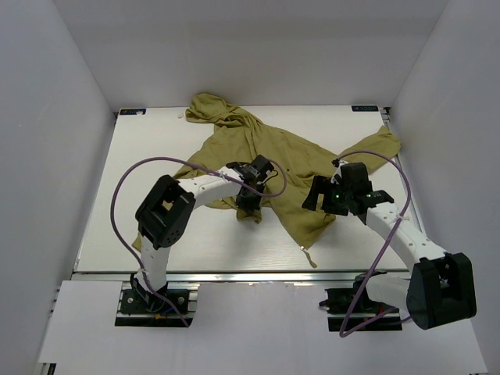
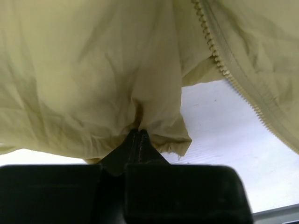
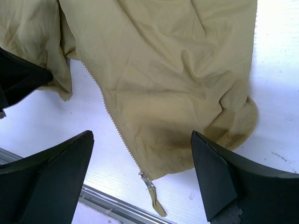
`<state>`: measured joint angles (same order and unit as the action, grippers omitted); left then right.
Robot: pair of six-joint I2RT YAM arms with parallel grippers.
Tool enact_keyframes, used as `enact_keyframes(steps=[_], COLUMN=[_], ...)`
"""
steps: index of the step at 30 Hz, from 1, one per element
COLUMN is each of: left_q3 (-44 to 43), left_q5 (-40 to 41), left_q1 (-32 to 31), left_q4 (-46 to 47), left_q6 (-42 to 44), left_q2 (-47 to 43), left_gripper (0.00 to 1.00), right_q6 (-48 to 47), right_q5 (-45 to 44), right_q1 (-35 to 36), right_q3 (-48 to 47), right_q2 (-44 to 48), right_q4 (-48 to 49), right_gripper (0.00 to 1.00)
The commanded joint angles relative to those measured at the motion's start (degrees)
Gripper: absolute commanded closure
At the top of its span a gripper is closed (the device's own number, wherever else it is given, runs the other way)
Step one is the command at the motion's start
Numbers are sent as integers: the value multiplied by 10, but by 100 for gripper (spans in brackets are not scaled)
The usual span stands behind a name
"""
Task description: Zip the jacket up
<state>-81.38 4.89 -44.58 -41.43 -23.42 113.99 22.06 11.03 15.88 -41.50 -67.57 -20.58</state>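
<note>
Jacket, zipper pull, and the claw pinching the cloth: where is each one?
jacket (image 1: pixel 301 160), overhead view, middle of its body.
zipper pull (image 3: pixel 154 197), right wrist view, on its tab.
left gripper (image 2: pixel 138 136), left wrist view, closed tips nipping the cloth.

Olive-yellow jacket (image 1: pixel 266 156) with paler matching zipper teeth (image 3: pixel 112 119); white table (image 1: pixel 156 156); black tools, purple cables (image 1: pixel 121 195).

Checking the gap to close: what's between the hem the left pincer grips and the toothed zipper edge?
Only bare table. The left wrist view shows it between the hem pinched in the left pincer and the jacket's zipper teeth.
</note>
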Motion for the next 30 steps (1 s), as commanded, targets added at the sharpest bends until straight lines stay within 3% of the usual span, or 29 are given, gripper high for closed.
enact_keyframes(steps=[1, 11, 17, 18, 20, 21, 25, 30], left_q3=[-11, -34, 54, 68, 90, 90, 82, 114], left_q5=[30, 10, 1, 2, 7, 10, 50, 40], left_q1=[1, 2, 2, 2, 2, 1, 2, 22], left_q4=[14, 104, 115, 107, 71, 57, -5, 15], left_q6=[-7, 13, -34, -41, -65, -73, -127, -181], left_q2=[-51, -225, -353, -359, -346, -335, -273, -222], left_gripper=[100, 100, 98, 71, 42, 16, 10, 4], right_q6=[0, 9, 10, 7, 5, 3, 2, 2], right_q5=[0, 37, 61, 64, 67, 69, 63, 57], right_q1=[0, 1, 0, 1, 1, 1, 1, 1], right_q3=[7, 13, 24, 25, 26, 25, 23, 27], right_q2=[19, 48, 59, 59, 56, 57, 58, 58], right_q4=[4, 14, 25, 24, 22, 22, 17, 12], right_gripper=[11, 11, 11, 11, 11, 11, 10, 11])
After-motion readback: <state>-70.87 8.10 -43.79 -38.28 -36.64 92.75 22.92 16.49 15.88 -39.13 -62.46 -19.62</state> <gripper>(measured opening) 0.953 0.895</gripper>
